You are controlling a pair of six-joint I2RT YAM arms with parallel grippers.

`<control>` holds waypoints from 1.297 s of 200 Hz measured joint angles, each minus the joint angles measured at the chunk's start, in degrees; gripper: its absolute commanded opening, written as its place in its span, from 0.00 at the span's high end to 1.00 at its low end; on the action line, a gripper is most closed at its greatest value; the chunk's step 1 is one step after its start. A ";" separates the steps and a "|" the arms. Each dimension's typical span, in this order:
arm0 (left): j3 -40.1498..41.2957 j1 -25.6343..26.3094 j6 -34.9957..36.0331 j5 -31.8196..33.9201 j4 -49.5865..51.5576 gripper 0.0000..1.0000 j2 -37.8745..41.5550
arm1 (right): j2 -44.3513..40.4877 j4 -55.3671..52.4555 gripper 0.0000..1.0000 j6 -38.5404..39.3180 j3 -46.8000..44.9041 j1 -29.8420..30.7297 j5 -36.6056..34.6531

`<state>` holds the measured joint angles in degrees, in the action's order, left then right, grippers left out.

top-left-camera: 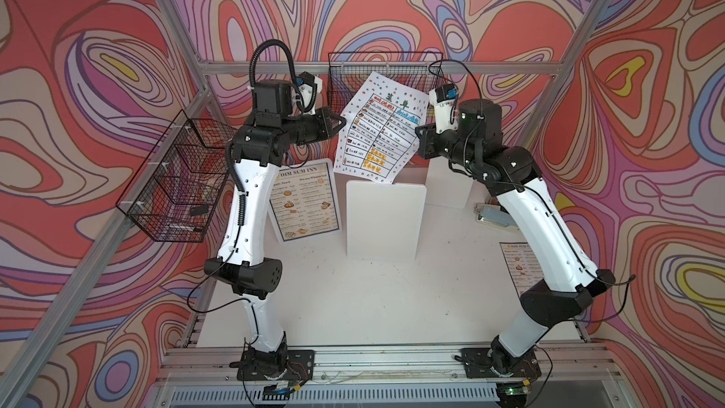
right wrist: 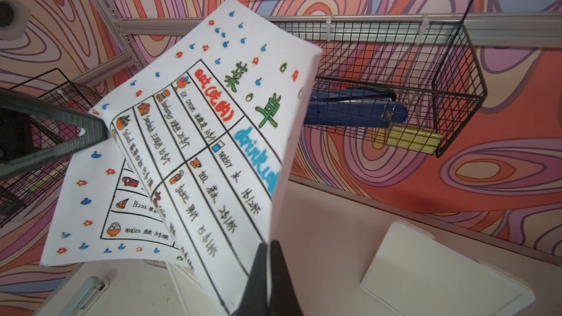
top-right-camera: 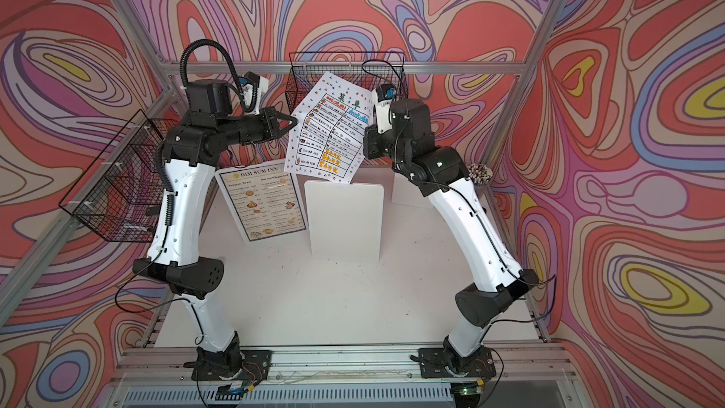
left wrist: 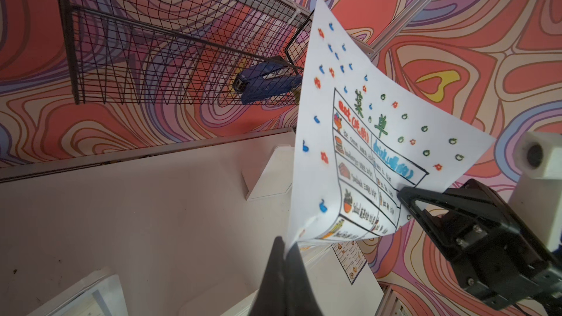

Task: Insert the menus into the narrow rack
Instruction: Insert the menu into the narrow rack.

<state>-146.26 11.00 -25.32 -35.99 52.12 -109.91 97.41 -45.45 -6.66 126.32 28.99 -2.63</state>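
Note:
A white menu (top-left-camera: 378,131) with a hand-drawn table and icon-dotted border hangs bowed in the air in front of the narrow black wire rack (top-left-camera: 386,72) on the back rail. Its top corner overlaps the rack's front. My left gripper (top-left-camera: 342,122) is shut on the sheet's left edge (left wrist: 349,135). My right gripper (top-left-camera: 418,128) is shut on its right edge (right wrist: 188,153). A blue-bordered "DIM SUM INN" menu (top-left-camera: 306,200) stands on the table below. Another of these menus (top-left-camera: 514,264) shows at the table's right edge, partly behind my right arm.
The rack holds a blue stapler (right wrist: 349,107) and a gold binder clip (right wrist: 410,139). A divided wire basket (top-left-camera: 176,182) hangs on the left rail. White upright panels (top-left-camera: 384,221) and a white block (top-left-camera: 447,186) stand mid-table. A pale stapler (top-left-camera: 494,215) lies at the right.

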 measured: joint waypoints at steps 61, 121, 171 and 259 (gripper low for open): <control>0.00 0.11 -1.25 -0.85 -0.50 1.00 -0.87 | -0.57 0.09 1.00 0.20 -0.90 0.02 -0.72; 0.00 1.07 -1.29 -1.20 -0.94 1.00 -0.87 | -3.28 0.55 1.00 0.42 -3.69 0.02 -1.38; 0.00 1.07 -0.37 -1.22 -0.94 1.00 -0.79 | -3.72 1.55 1.00 0.68 -3.82 0.02 -0.61; 0.00 1.07 0.26 -1.49 -0.92 1.00 -0.76 | -3.89 1.36 1.00 0.92 -4.09 0.00 -0.57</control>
<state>-146.26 12.08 -25.06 -37.47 51.20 -110.67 93.51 -44.10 -5.74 122.23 28.99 -3.20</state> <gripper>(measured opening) 0.047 0.041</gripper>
